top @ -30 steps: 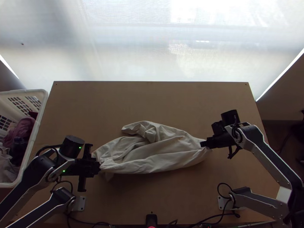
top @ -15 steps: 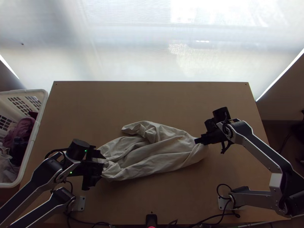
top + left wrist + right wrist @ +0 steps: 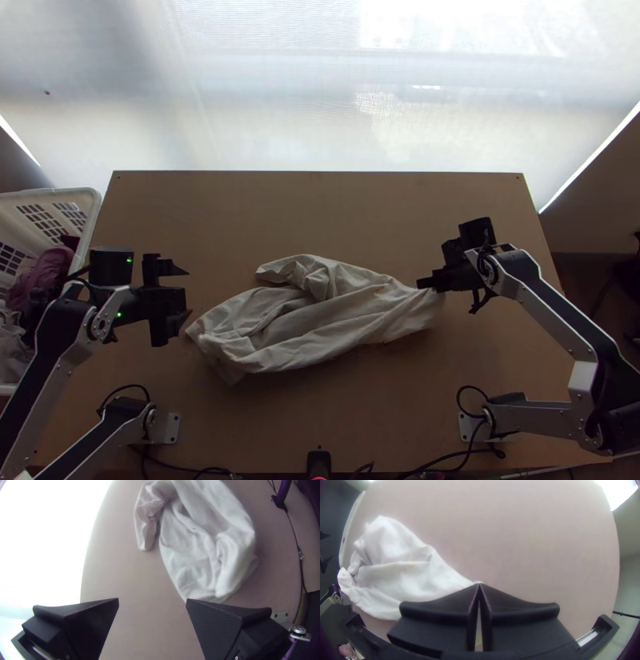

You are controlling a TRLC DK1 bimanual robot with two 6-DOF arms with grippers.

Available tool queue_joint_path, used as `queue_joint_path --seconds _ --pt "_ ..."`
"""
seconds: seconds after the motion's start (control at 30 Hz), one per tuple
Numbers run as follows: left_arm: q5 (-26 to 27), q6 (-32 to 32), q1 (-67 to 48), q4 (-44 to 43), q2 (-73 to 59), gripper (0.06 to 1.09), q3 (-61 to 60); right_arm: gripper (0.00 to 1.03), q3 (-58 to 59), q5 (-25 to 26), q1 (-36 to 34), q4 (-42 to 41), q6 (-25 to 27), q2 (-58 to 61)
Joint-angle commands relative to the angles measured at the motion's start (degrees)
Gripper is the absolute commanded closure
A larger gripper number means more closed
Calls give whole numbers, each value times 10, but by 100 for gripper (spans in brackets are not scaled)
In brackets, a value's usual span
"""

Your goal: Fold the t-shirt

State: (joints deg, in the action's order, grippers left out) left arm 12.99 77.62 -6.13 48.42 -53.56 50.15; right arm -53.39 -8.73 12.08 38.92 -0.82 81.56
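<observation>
The off-white t-shirt (image 3: 320, 320) lies bunched across the middle of the table. Off its left end stands my left gripper (image 3: 188, 292), open and holding nothing. The left wrist view has the left gripper (image 3: 152, 601) wide apart, the shirt (image 3: 200, 543) beyond its fingers. At the cloth's right end is my right gripper (image 3: 420, 283). In the right wrist view the right gripper (image 3: 479, 584) has its tips together on an edge of the shirt (image 3: 403, 573).
A white basket (image 3: 92, 210) with several clothes stands at the table's left side. Bare wood (image 3: 320, 208) stretches behind the shirt. A small black device (image 3: 318, 462) and cables lie along the near edge.
My left gripper has let go of the shirt's left end and moved away up and to the left. My right gripper has shifted slightly, and the shirt's left part has resettled.
</observation>
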Motion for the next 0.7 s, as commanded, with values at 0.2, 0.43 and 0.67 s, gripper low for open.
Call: queue_joint_path --seconds 0.2,0.43,0.67 --pt "23 -31 74 135 -66 11 203 100 -28 15 -50 -15 2 -3" --pt "-15 -284 -281 353 -63 11 320 100 -17 14 -26 -16 -5 14" --pt "-7 -382 -421 352 -66 11 198 100 -25 14 -7 -16 -9 24"
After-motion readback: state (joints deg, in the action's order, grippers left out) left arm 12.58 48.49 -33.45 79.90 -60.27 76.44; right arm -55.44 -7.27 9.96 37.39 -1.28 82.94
